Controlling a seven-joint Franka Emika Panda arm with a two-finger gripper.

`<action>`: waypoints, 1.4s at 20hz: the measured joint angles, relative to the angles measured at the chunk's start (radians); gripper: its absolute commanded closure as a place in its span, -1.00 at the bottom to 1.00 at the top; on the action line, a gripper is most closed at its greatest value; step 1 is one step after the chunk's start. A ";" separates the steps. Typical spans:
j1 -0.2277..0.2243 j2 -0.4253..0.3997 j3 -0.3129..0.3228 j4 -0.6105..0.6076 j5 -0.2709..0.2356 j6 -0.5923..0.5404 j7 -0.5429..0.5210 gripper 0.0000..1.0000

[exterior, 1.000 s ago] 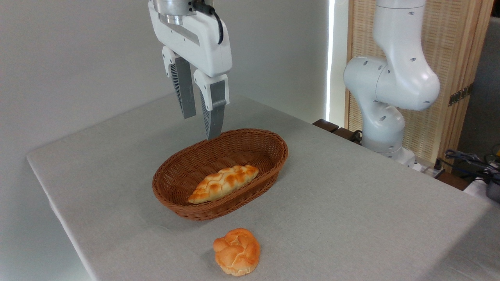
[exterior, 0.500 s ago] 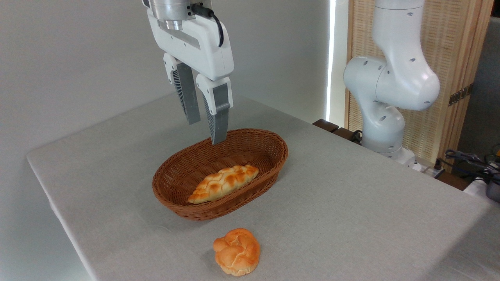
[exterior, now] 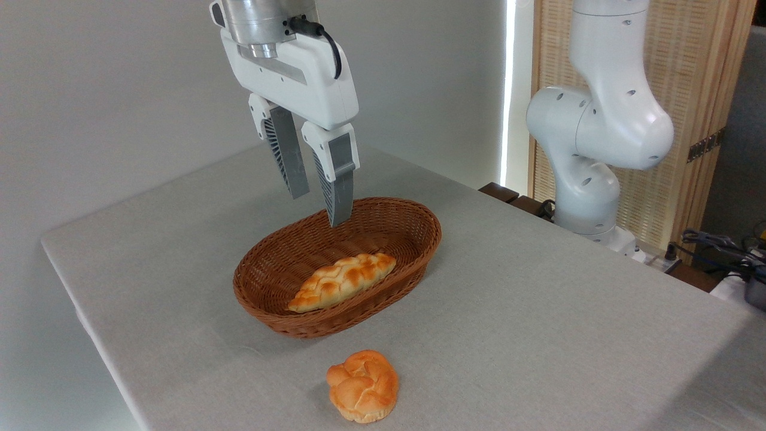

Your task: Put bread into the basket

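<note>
The long braided bread [exterior: 342,281] lies inside the oval reddish-brown wicker basket [exterior: 413,261], along its near side. My gripper [exterior: 319,208] hangs above the basket's far rim, well clear of the loaf. Its two grey fingers are fully apart with nothing between them, so it is open.
A small round knotted bun [exterior: 362,386] sits on the grey tablecloth in front of the basket, near the table's front edge. The arm's white base [exterior: 589,155] stands off the table's right back corner. A wooden slatted screen and cables are at the far right.
The gripper has come down a little and shifted slightly right over the basket's far rim. The bread, basket and bun have not moved.
</note>
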 measured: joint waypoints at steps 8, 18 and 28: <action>0.000 0.001 0.000 0.005 0.005 0.004 -0.002 -1.00; 0.000 0.001 0.000 0.008 0.020 0.013 -0.002 -1.00; 0.000 0.001 0.000 0.008 0.020 0.014 -0.002 -1.00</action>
